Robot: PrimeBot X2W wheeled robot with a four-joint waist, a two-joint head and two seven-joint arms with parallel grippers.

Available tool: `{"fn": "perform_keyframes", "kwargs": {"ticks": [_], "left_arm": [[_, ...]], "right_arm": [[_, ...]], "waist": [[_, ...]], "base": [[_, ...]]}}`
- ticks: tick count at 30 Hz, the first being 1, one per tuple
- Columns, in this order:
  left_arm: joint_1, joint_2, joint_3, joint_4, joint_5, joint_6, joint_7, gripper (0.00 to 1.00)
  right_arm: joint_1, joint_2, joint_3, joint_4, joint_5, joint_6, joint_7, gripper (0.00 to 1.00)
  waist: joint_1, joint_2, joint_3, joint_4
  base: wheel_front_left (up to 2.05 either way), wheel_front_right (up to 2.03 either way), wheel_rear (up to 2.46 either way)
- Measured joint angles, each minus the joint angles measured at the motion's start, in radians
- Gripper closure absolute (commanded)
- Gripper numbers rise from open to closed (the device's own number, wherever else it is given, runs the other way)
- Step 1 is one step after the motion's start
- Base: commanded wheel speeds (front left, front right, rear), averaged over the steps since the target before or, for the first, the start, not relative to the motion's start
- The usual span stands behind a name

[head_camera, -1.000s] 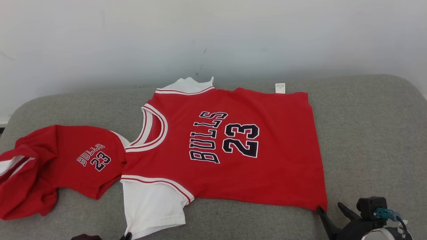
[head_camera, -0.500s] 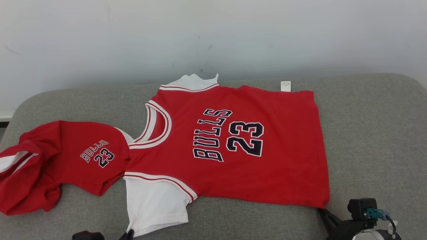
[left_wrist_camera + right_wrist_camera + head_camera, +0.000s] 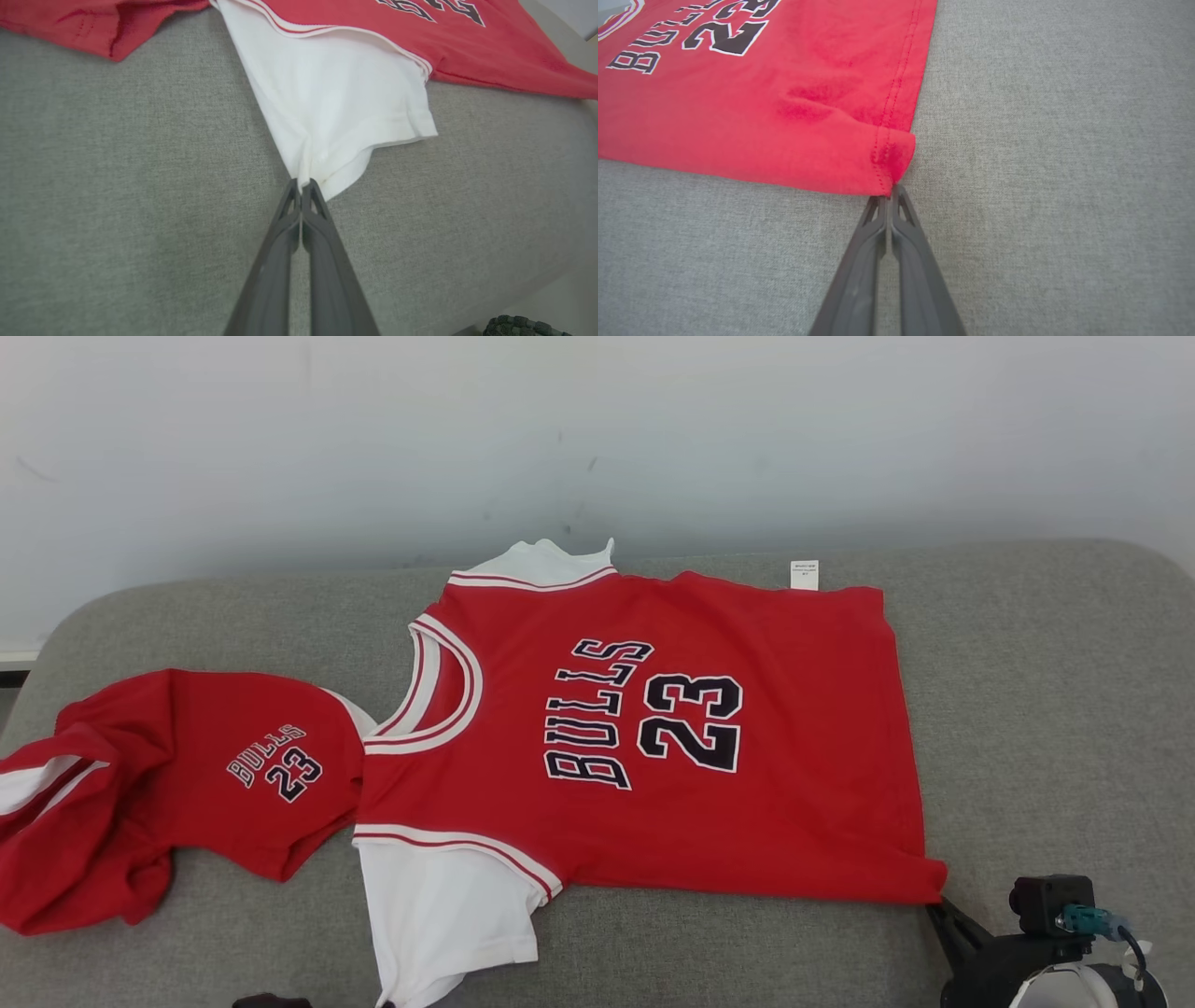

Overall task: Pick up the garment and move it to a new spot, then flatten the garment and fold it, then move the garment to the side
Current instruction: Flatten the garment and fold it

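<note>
The garment (image 3: 653,747) is a red jersey with "BULLS 23" lettering and white sleeves, spread flat on the grey cushion (image 3: 1046,709), neck to the left. My left gripper (image 3: 300,184) is shut on the hem of the near white sleeve (image 3: 336,102), which bunches at the fingertips. My right gripper (image 3: 889,191) is shut on the near right corner of the red hem (image 3: 887,154), which puckers there. In the head view the right gripper (image 3: 938,907) meets that corner at the lower right.
A second red piece with small "BULLS 23" print (image 3: 187,784) lies crumpled at the left, touching the jersey's neck side. A white wall (image 3: 597,429) rises right behind the cushion. The cushion's rounded front edge (image 3: 551,261) is near the left gripper.
My right gripper has gone from open to shut on the red hem corner, and that corner has pulled slightly to the right. The head camera has shifted a little.
</note>
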Motion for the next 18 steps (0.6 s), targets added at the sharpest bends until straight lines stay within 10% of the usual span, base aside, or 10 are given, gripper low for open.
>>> {"fn": "perform_keyframes", "kwargs": {"ticks": [5,6,7,18], "left_arm": [[-0.004,-0.013,-0.010,0.022,0.005,0.000,0.016,0.96],[-0.004,-0.016,-0.007,0.024,0.004,0.001,0.016,0.38],[-0.004,-0.018,-0.004,0.024,0.003,0.001,0.016,0.01],[-0.014,0.007,0.012,-0.045,0.038,0.028,0.005,0.00]], "right_arm": [[-0.001,0.007,0.005,0.000,0.000,0.000,-0.002,1.00],[-0.001,0.007,0.005,0.001,0.000,0.000,-0.008,1.00],[-0.001,0.007,0.004,0.002,0.000,0.000,-0.008,1.00],[0.001,0.003,-0.001,0.014,0.000,0.000,-0.018,1.00]], "waist": [[0.0000,0.0000,0.000,0.002],[0.0000,0.0000,0.000,0.002],[0.0000,0.0000,0.000,0.003],[-0.0001,0.0000,0.000,0.021]], "base": [[0.00,0.00,0.00],[0.00,0.00,0.00],[0.00,0.00,0.00],[0.00,0.00,0.00]]}}
